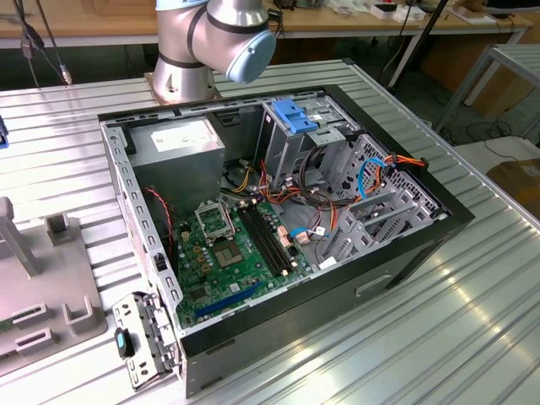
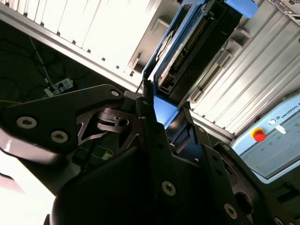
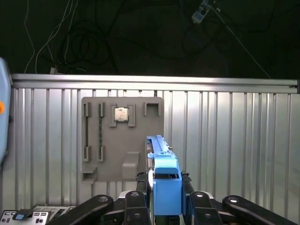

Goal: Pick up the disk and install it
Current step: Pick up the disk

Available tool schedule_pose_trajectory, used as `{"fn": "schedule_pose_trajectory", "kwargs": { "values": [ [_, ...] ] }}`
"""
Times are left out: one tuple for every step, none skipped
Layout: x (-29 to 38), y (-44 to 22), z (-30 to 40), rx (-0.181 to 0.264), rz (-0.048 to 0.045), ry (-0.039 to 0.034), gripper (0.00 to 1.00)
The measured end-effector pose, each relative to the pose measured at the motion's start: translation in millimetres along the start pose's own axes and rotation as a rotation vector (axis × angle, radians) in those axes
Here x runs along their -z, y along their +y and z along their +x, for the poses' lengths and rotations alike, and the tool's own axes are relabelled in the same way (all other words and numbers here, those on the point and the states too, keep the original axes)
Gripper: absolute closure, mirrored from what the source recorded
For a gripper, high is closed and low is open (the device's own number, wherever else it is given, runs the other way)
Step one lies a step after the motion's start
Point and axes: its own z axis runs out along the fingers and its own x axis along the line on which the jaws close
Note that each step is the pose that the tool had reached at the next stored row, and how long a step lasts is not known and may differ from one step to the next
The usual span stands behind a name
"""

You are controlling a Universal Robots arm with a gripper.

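In both wrist views the disk (image 3: 158,150) stands on edge between my fingers, its bright blue carrier rail (image 3: 167,187) nearest the camera. In the second wrist view the disk (image 2: 187,51) shows its dark body and connector edge, framed in blue, reaching out from the gripper (image 2: 168,119). The gripper (image 3: 166,201) is shut on the disk, one black finger (image 3: 140,206) on each side of the blue end. Below the disk lies the ribbed metal table (image 3: 234,140), beside a grey fixture plate (image 3: 108,159). The exterior view shows the open computer case (image 1: 278,228).
Inside the case stands an upright metal drive cage with a blue plastic top (image 1: 295,114), next to the motherboard (image 1: 236,245) and bundles of cables (image 1: 371,181). The arm's base (image 1: 202,42) sits behind the case. A pendant with a red button (image 2: 258,135) lies near the table.
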Motion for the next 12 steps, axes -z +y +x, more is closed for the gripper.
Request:
{"fn": "schedule_pose_trajectory", "kwargs": {
  "values": [
    [0.1,-2.6,0.1,0.001,-0.0002,-0.0004,0.64],
    [0.2,-4.7,0.1,0.001,-0.0004,-0.0006,0.64],
    [0.2,-6.6,0.1,0.001,-0.0005,-0.0009,0.64],
    [0.3,-8.4,0.1,0.002,-0.0007,-0.0012,0.64],
    [0.4,-11.5,0.2,0.002,-0.0009,-0.0017,0.64],
    [0.7,-13.9,0.2,0.003,-0.001,-0.0026,0.64],
    [0.9,-15.4,0.2,0.003,-0.001,-0.0032,0.64],
    [0.9,-16.5,0.3,0.004,-0.001,-0.0036,0.64],
    [1.0,-18.5,0.3,0.004,-0.0011,-0.0042,0.64],
    [1.0,-19.7,0.3,0.005,-0.0011,-0.0043,0.64],
    [1.0,-20.5,0.3,0.005,-0.0011,-0.0044,0.64],
    [1.0,-20.7,0.3,0.005,-0.0011,-0.0043,0.64]
  ]
}}
